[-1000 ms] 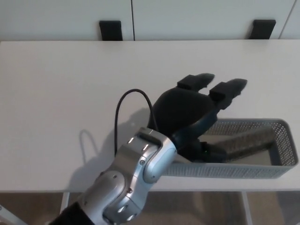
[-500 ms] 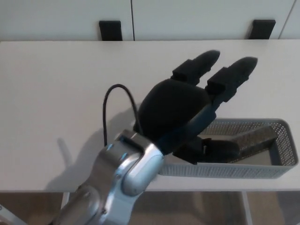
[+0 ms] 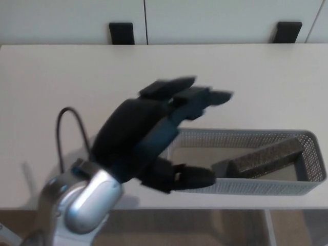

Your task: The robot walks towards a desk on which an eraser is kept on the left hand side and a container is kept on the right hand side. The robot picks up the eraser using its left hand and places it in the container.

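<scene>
Surface: a pale desk [image 3: 61,77] is seen from above, filling most of the view, with its front edge nearest the camera.
Arm: a silver forearm [image 3: 82,200] is raised from the lower left, to the left of the basket, with a black cable [image 3: 64,120] looped beside the wrist.
Left hand: the left hand [image 3: 154,138] is held above the desk just left of the basket, blurred; its fingers [image 3: 195,97] are spread wide from the thumb [image 3: 189,177] and nothing is held.
Basket: a grey mesh basket [image 3: 266,187] is set on the desk's right side, near the front edge.
Eraser: a dark, long eraser [image 3: 264,159] is seen lying inside the basket, slanted across it.
Background: two black brackets [image 3: 121,33] [image 3: 285,32] are placed behind the basket, at the desk's far edge against a white wall [image 3: 205,20].
</scene>
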Controlling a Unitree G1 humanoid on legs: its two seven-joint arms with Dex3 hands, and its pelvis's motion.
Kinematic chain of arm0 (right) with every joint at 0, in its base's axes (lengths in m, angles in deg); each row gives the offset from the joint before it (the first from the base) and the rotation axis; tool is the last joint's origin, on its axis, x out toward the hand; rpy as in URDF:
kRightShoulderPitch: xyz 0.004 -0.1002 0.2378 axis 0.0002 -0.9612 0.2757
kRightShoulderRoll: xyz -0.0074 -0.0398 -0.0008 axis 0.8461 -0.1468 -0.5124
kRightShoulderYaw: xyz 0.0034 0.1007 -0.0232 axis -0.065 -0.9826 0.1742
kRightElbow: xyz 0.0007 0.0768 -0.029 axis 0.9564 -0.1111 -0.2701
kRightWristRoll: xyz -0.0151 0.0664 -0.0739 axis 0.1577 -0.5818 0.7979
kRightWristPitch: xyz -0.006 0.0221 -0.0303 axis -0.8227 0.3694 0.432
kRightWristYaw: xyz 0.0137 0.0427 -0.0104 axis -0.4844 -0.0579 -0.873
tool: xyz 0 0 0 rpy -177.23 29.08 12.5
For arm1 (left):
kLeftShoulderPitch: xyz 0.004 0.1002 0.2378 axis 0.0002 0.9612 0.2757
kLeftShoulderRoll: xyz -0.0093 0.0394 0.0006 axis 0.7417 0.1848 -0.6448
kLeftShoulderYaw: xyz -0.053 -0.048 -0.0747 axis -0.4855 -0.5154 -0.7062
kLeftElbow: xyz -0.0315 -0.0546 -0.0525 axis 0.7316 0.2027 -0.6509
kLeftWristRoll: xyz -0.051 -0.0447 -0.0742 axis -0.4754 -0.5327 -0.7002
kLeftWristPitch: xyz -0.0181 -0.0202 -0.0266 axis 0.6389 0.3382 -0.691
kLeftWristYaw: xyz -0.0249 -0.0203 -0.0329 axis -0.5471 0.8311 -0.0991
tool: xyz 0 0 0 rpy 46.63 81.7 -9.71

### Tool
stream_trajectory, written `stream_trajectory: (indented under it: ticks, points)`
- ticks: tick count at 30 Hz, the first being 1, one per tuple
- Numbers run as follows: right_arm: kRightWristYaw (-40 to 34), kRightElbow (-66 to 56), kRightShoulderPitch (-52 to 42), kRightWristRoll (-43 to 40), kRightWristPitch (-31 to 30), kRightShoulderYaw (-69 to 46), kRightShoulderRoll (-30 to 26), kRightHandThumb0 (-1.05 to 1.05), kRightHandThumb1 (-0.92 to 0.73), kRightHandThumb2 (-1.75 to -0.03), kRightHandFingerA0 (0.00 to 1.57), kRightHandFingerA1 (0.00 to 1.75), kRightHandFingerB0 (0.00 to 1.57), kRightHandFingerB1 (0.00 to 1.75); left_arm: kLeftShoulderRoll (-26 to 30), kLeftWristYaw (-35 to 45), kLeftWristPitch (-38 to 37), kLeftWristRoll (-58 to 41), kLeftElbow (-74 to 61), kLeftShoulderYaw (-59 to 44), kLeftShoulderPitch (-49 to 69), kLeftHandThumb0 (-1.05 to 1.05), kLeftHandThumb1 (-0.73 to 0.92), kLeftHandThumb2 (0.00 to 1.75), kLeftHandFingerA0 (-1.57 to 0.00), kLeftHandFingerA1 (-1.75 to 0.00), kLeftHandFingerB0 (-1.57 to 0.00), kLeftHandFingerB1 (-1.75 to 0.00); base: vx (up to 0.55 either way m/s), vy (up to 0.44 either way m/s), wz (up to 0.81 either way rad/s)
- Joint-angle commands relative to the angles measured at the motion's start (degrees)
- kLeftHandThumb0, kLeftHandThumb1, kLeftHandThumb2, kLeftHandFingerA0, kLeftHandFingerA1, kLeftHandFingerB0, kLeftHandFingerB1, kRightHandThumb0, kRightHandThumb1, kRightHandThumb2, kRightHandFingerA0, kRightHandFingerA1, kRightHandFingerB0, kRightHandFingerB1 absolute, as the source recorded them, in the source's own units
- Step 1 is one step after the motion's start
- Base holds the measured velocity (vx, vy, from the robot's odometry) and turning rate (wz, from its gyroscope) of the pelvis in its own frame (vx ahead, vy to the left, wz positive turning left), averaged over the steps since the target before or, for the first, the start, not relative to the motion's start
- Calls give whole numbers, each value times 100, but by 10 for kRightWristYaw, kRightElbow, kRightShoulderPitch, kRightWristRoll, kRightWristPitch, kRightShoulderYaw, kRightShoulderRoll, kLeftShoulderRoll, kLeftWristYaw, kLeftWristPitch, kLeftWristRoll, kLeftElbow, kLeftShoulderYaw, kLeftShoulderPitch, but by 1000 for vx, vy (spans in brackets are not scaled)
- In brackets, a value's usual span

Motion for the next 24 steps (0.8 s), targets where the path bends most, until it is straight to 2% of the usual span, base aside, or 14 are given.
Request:
stream_trajectory:
  ticks: [1,2,3,4,5,6,7,9,10,11,12,13,14,24]
  points:
    - [-1,12,-23,-7,6,-12,-9,-25,-48,-54,66,67,51,52,157,464,-76,-967,-148,-464,309,-103,92,75,-50,-39,-59,-38,0,0,0]
    - [0,10,-26,-3,7,-9,-11,-24,-49,-55,67,66,51,51,150,488,-23,-1045,-126,-491,335,-105,92,76,-59,-40,-69,-41,0,0,0]
    - [1,11,-26,-3,8,-9,-12,-23,-50,-55,66,65,50,51,158,508,16,-1072,-110,-515,344,-105,92,79,-58,-40,-71,-42,0,0,0]
    - [3,16,-24,-4,9,-10,-13,-23,-49,-54,67,67,50,53,165,540,76,-1110,-77,-547,348,-95,73,127,-44,-52,-52,-49,0,0,0]
    - [4,22,-22,-4,13,-10,-14,-23,-49,-54,67,67,50,53,157,556,100,-1136,-53,-561,351,-95,73,127,-44,-52,-52,-49,0,0,0]
    - [4,19,-24,-3,11,-9,-14,-23,-49,-55,69,66,50,52,160,569,117,-1145,-42,-570,359,-98,77,126,-45,-52,-46,-47,0,0,0]
    - [3,22,-20,-4,9,-10,-14,-22,-49,-55,68,66,51,52,185,616,223,-1179,15,-596,366,-105,87,68,-51,-45,-67,-40,0,0,0]
    - [2,23,-20,-3,9,-9,-15,-23,-49,-54,69,67,51,52,198,660,270,-1162,50,-628,380,-105,85,68,-60,-45,-73,-42,0,0,0]
    - [2,21,-19,-3,6,-9,-15,-22,-49,-55,69,66,51,51,229,693,316,-1155,68,-648,373,-101,62,107,-59,-54,-68,-51,0,0,0]
    - [2,21,-19,-3,5,-9,-15,-22,-49,-55,69,66,51,51,241,705,331,-1154,75,-654,370,-101,62,107,-59,-54,-68,-51,0,0,0]
    - [0,19,-20,-4,7,-10,-14,-23,-48,-54,69,66,51,51,241,710,333,-1149,84,-664,366,-104,84,68,-68,-47,-78,-43,0,0,0]
    - [-1,22,-18,-4,7,-10,-13,-23,-48,-54,69,67,51,51,240,726,321,-1125,96,-680,359,-99,64,120,-61,-53,-67,-51,0,0,0]
    - [-3,23,-18,-3,6,-9,-13,-22,-48,-54,69,66,51,51,234,739,301,-1099,110,-696,360,-105,92,69,-68,-50,-69,-44,0,0,0]
    - [-2,29,-19,-9,12,-14,-11,-23,-47,-54,68,67,51,51,249,741,301,-1107,114,-700,357,-105,92,69,-68,-50,-69,-44,0,0,0]
